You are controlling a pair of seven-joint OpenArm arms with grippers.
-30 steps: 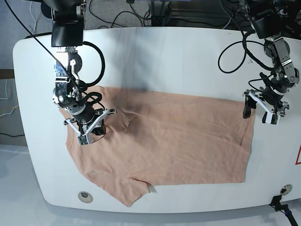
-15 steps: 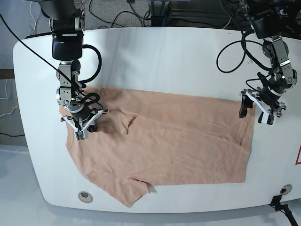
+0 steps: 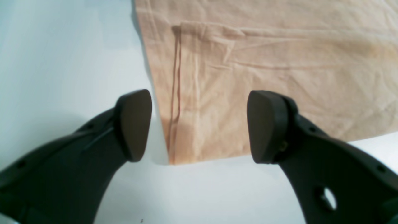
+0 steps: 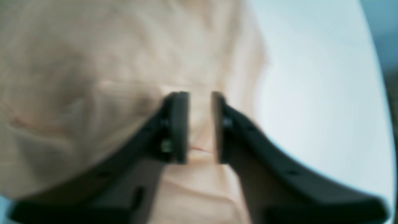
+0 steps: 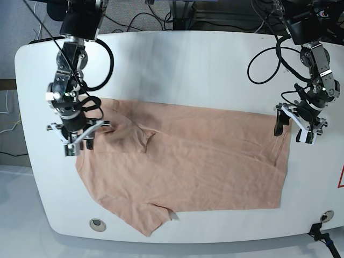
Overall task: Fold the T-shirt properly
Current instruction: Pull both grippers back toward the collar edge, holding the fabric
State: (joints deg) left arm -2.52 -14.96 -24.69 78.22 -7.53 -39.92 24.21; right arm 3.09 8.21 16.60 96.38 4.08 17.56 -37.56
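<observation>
The pale peach T-shirt [image 5: 199, 156] lies spread flat across the white table [image 5: 188, 64], with one sleeve pointing to the front edge. My right gripper [image 5: 79, 144] hovers over the shirt's left end. In the right wrist view its jaws [image 4: 200, 124] stand a narrow gap apart, with blurred cloth [image 4: 77, 77] showing through the gap and under them. My left gripper [image 5: 293, 126] hovers at the shirt's far right hem. It is wide open [image 3: 199, 127], and the stitched hem corner [image 3: 174, 124] lies below, between the fingers and untouched.
Cables and arm bases crowd the table's back edge. A round insert [image 5: 97, 223] sits near the front left edge and another [image 5: 324, 216] at the front right. Bare table surrounds the shirt, widest at the back.
My right gripper has moved left and back, and its jaws have parted slightly. The left gripper has hardly moved and stays open.
</observation>
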